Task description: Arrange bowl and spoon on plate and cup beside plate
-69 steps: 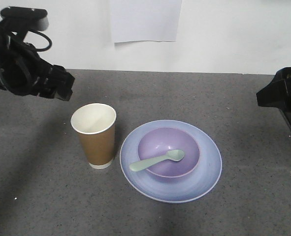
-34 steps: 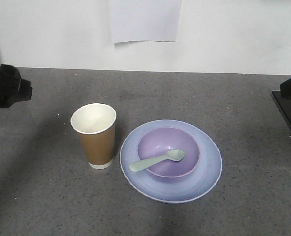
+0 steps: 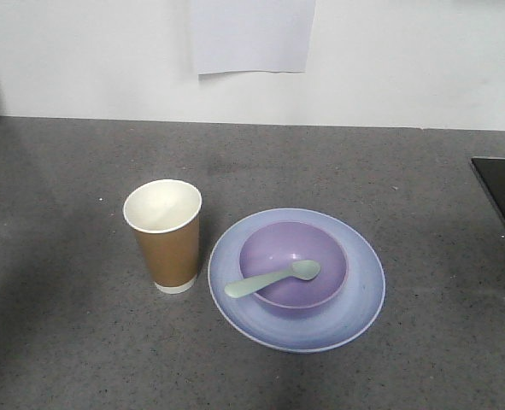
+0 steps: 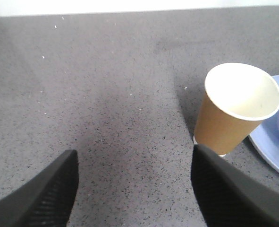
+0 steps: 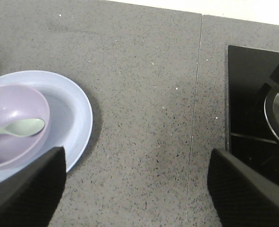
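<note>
The cup [image 3: 163,235] stands upright on the grey speckled bench [image 3: 64,342], just to the left of the plate [image 3: 363,282], apart from its rim by a narrow gap. The bowl [image 3: 293,265] sits on the plate, a little back of its middle. The spoon [image 3: 272,279] lies across the bowl, scoop inside and to the right, handle sticking out over the bowl's front-left rim above the plate.

In the left wrist view the left gripper [image 4: 134,189] hangs over bare bench left of the plate, its dark fingers [image 4: 45,194] spread wide with nothing between them. In the right wrist view the right gripper [image 5: 134,189] is right of the plate, fingers [image 5: 245,191] likewise released. Farther right, a black cooktop [image 5: 252,109] is set into the bench.
</note>
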